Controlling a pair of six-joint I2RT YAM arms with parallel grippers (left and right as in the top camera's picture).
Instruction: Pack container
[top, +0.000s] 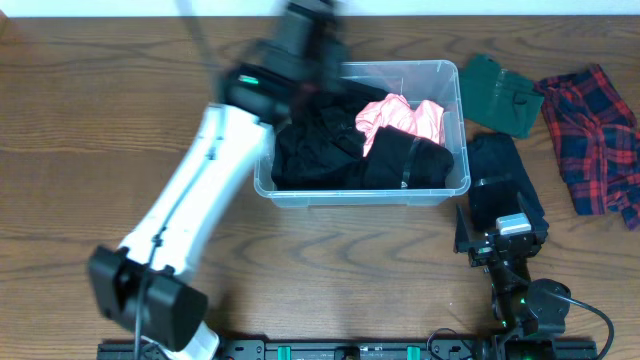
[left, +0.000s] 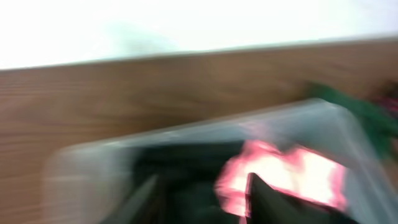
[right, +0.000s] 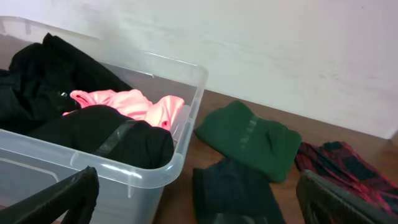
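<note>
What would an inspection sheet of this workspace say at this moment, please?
Surface: wooden table, bare wood around the work.
Job's things: clear container holding black garments and a pink garment. On the table to its right lie a green garment, a plaid shirt and a dark garment.
Clutter: nothing seen.
Grippers: left gripper is above the container's far left corner, too blurred to judge. Right gripper has its jaws wide apart and empty.
Cables: black cable by the right arm's base.
Surroundings: pale wall behind the table.
</note>
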